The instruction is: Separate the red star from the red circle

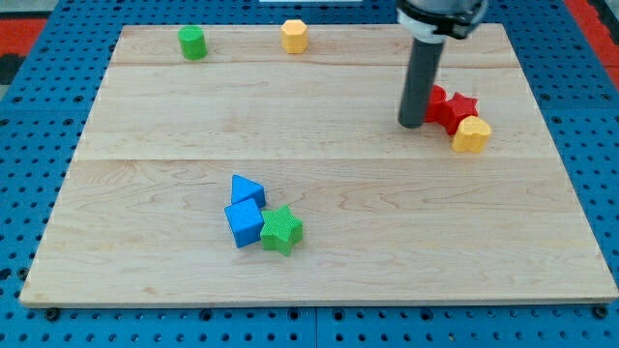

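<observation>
The red star [460, 108] lies at the view's right, touching the red circle [436, 100], which is partly hidden behind my rod. A yellow block [471, 134] touches the star's lower side. My tip [411, 124] rests on the board just left of the red circle, touching or almost touching it.
A blue triangle [247, 189], a blue cube [244, 222] and a green star [280, 230] cluster at the bottom centre. A green block [192, 43] and a yellow hexagon [294, 36] sit near the top edge of the wooden board [145, 155].
</observation>
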{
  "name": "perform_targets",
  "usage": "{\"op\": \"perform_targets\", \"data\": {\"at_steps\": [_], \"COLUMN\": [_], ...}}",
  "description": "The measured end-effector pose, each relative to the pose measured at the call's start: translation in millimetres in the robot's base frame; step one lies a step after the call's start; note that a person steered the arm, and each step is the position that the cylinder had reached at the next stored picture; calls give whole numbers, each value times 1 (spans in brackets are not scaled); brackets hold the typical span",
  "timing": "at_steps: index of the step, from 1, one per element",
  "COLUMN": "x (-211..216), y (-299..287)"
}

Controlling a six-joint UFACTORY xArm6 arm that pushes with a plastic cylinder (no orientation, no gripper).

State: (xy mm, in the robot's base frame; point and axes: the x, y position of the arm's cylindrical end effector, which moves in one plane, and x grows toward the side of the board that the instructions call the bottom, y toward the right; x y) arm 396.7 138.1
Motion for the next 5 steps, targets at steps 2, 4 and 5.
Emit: {"op": "perform_targets", "data": {"at_steps": [2, 4, 5], "x": [47, -19, -47], "y": [61, 24, 22]}}
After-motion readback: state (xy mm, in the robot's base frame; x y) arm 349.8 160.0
